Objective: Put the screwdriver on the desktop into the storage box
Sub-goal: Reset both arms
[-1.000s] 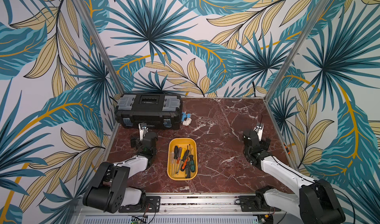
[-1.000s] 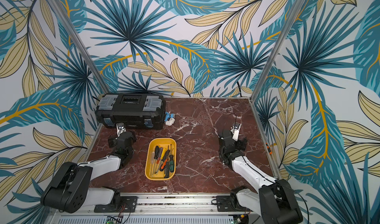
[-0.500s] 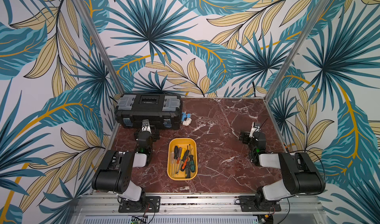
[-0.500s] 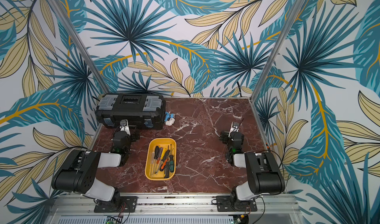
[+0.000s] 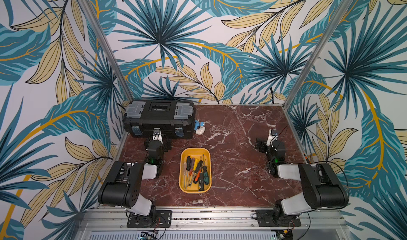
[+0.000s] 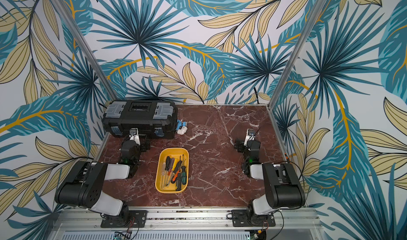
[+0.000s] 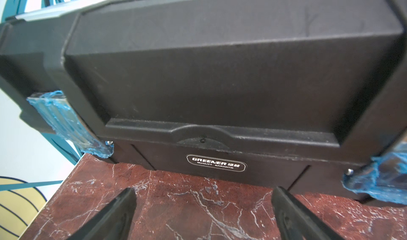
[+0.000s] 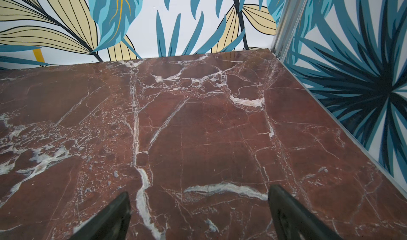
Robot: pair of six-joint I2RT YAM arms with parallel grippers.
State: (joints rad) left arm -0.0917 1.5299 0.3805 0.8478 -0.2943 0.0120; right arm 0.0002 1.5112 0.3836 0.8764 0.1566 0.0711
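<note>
Showing left gripper (image 7: 203, 190) and right gripper (image 8: 199, 190), jaws apart, empty. Screwdrivers (image 5: 196, 170) lie in the storage box (image 5: 182, 172) between the two claws; none seems left on the desktop (image 5: 237, 161). Light, stiff, prone to roll: best pinched across the handle.

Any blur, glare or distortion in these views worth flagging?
In both top views: sharp, even light. Left wrist view: the black toolbox fills the frame, dim and slightly soft, its label legible. Right wrist view: the desktop is crisp, faint sheen at its far edge.
</note>
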